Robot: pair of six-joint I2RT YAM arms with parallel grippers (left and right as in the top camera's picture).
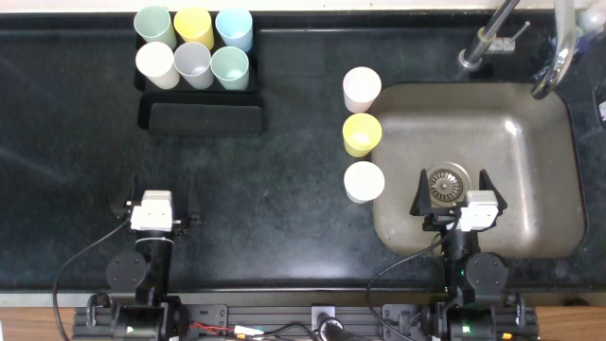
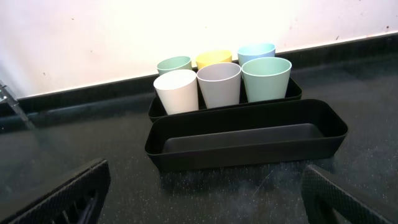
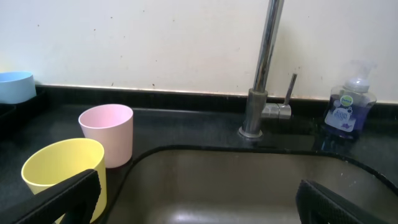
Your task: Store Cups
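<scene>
Three loose cups stand in a row on the black counter along the sink's left rim: a pink cup [image 1: 361, 88] [image 3: 107, 134], a yellow cup [image 1: 361, 134] [image 3: 62, 171] and a white cup [image 1: 364, 181]. At the back left a black tray [image 1: 254, 57] holds several cups [image 2: 219, 84] upright in two rows. In front of it lies an empty black tray [image 1: 204, 117] [image 2: 249, 155]. My left gripper [image 1: 161, 201] [image 2: 205, 199] is open on the near counter, facing the trays. My right gripper [image 1: 454, 194] [image 3: 199, 199] is open over the sink, to the right of the white cup.
The steel sink [image 1: 530, 142] with its drain [image 1: 448, 183] takes up the right side. A tap [image 1: 488, 38] [image 3: 264, 74] stands behind it, and a soap bottle [image 3: 351, 106] to its right. Black counter [image 1: 284, 189] lies between the trays and the loose cups.
</scene>
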